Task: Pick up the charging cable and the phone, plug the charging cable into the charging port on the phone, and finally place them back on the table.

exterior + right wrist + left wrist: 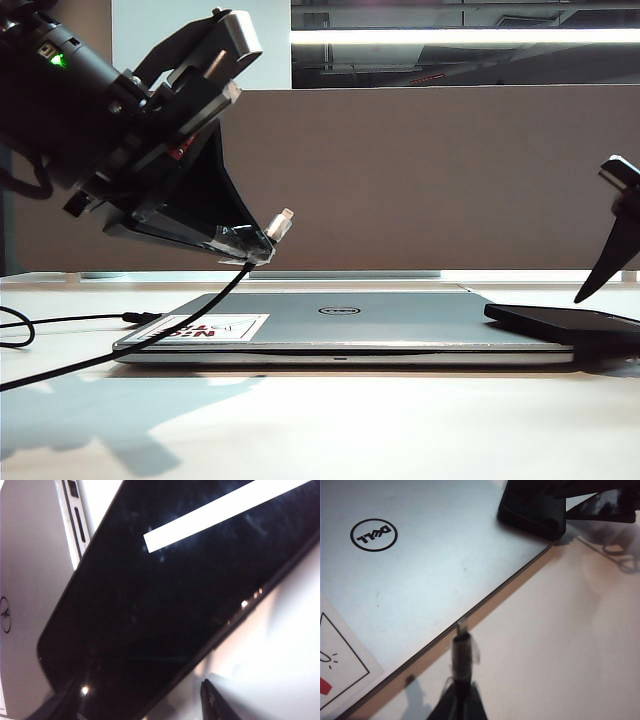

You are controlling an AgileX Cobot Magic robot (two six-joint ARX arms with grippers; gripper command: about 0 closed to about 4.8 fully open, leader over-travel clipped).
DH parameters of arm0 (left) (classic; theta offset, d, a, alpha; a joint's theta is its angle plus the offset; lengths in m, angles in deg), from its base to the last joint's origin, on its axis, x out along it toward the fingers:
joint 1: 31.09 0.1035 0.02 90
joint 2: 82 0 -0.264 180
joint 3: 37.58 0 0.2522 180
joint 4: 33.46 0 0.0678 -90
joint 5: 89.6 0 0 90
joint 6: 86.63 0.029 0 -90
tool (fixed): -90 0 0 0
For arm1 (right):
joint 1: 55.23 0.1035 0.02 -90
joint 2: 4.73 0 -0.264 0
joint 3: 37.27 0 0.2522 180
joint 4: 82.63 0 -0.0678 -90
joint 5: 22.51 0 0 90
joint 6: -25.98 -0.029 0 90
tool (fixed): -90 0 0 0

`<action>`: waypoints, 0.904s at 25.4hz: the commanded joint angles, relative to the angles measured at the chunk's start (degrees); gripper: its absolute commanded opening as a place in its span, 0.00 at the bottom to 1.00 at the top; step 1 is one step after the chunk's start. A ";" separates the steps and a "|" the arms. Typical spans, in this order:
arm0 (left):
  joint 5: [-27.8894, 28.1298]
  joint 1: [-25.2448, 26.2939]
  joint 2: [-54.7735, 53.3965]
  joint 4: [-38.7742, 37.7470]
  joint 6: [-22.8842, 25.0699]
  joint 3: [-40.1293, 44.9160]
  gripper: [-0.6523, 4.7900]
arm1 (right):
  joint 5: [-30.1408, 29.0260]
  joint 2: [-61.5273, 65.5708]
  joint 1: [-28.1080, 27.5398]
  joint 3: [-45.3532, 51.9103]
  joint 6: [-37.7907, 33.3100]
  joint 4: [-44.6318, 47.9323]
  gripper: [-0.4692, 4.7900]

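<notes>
Above the laptop's front edge: left claw (pixel 262 240) pinching the charging cable (pixel 130 345) near its plug, tip free and aimed outward for mating.

Right claw (pixel 612 235) spread wide, straddling the phone (pixel 565 322), which lies below it on the laptop (pixel 400 322) corner; not yet gripped. Charging port not discernible. White surface (pixel 320 430), cord trailing away across it; fabric divider (pixel 430 180) behind.

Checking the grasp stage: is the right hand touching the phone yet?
Cannot tell. In the right wrist view the open right hand straddles the phone, but neither finger's contact shows plainly; the exterior view doesn't settle it either.
</notes>
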 commanded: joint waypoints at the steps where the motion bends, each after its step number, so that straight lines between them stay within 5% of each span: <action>1: -0.07 0.00 0.11 0.94 0.02 -0.15 0.10 | 0.00 1.81 0.02 -0.24 0.20 3.43 0.71; 23: -0.04 0.00 0.11 0.92 0.07 -0.15 0.10 | -6.43 14.27 0.04 -0.24 -6.56 16.85 0.67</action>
